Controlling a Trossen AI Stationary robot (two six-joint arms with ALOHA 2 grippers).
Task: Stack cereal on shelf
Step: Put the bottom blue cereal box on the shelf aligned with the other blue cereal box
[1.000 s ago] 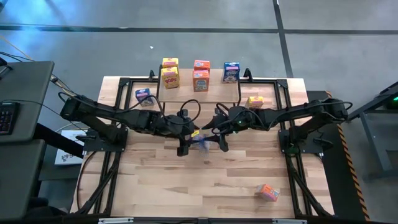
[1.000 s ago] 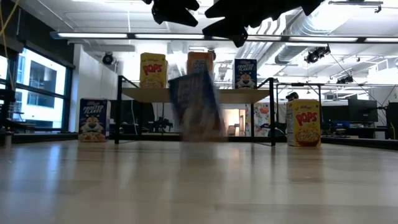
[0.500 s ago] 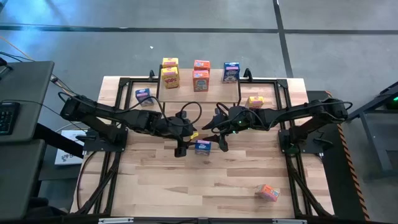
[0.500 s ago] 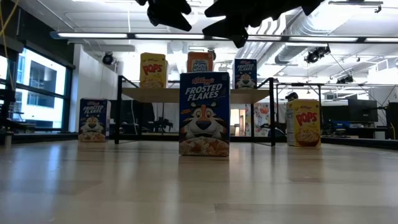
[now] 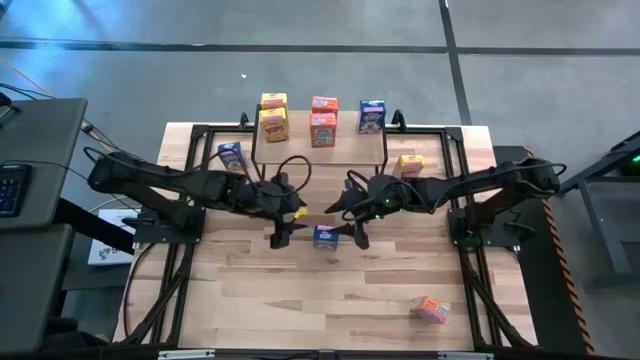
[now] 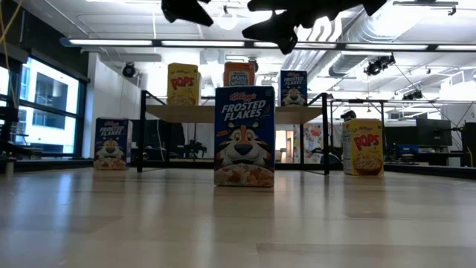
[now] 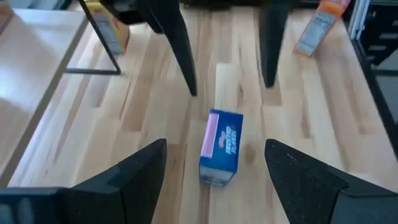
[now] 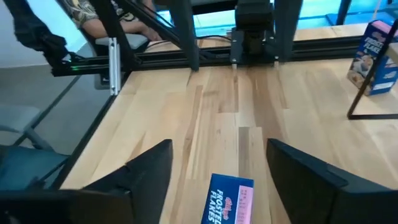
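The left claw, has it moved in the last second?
Yes. In the high view the left gripper has slid left, away from the standing blue cereal box, which it was right beside a second ago.

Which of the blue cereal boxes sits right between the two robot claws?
The blue Frosted Flakes box standing mid-table; the other blue boxes are on the shelf and beside it.

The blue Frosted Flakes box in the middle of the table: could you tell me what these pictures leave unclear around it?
- Blue Frosted Flakes box: in the low view it hides part of the shelf and the orange box behind.
- Right wrist view: the box's lower end is cut off by the picture's edge.
- Low view: both tools are cut off at the top edge.
- High view: box labels too small to read.
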